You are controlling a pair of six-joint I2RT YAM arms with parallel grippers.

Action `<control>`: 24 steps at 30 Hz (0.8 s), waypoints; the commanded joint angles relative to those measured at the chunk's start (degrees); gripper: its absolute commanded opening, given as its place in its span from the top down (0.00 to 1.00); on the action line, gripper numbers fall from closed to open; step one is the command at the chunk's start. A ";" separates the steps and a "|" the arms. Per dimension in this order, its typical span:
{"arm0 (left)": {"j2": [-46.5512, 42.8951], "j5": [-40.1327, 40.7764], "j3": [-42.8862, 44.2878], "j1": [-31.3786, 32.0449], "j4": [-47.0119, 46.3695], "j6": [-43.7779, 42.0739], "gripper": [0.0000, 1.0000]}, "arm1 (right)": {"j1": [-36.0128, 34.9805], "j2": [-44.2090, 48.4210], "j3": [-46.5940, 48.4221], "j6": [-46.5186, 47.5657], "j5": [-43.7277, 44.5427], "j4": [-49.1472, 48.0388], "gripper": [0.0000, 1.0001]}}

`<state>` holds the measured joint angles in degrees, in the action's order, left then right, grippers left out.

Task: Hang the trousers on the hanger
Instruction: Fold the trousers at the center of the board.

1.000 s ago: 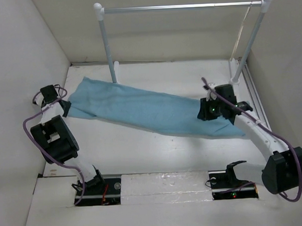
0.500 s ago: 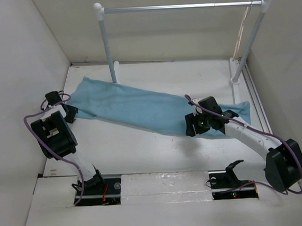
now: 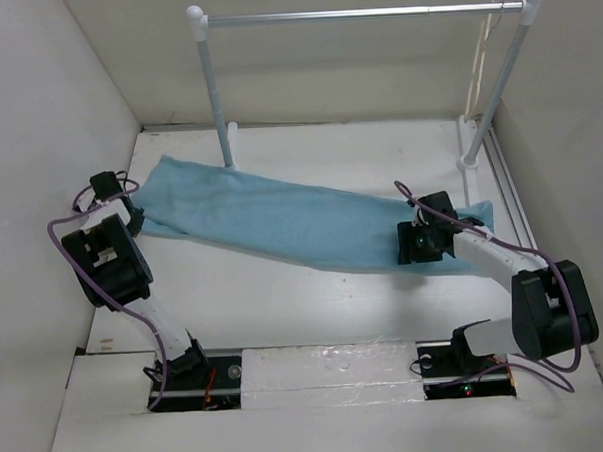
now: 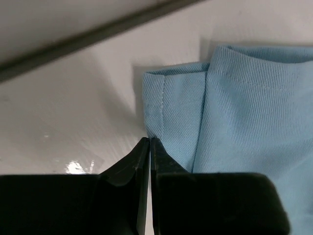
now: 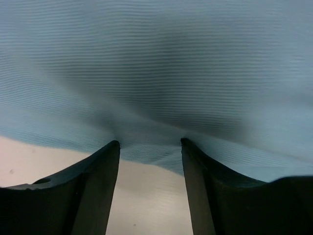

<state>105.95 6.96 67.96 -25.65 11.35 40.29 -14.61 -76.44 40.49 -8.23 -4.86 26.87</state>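
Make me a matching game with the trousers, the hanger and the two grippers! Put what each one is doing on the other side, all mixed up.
Things:
1. trousers
2. left gripper
3. right gripper
4. hanger

States:
A. open, fingers pressing down on blue cloth
B. hanging on the rail
C. shut, tips at a hem corner
D. lying stretched out on the table

Pairs: 1-D, 2-C, 3-A, 4-B
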 commanded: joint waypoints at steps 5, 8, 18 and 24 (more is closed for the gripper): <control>-6.72 18.87 -0.11 -1.42 3.50 -0.74 1.00 | 9.85 2.26 -2.87 1.11 1.88 -2.79 0.41; -8.48 17.22 -3.01 -3.69 2.36 -0.74 1.00 | 16.34 5.07 -4.80 2.69 -1.54 -2.61 0.41; -23.74 13.78 -14.25 -4.94 3.15 2.33 0.54 | 27.88 9.56 -1.91 7.53 -13.23 1.95 0.36; -21.94 4.84 -13.13 -4.32 -0.28 2.77 0.48 | 27.88 10.44 0.38 7.53 -20.79 0.20 0.36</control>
<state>81.03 17.08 53.43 -30.30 13.37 41.91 13.13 -67.09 37.82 -2.07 -19.77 28.56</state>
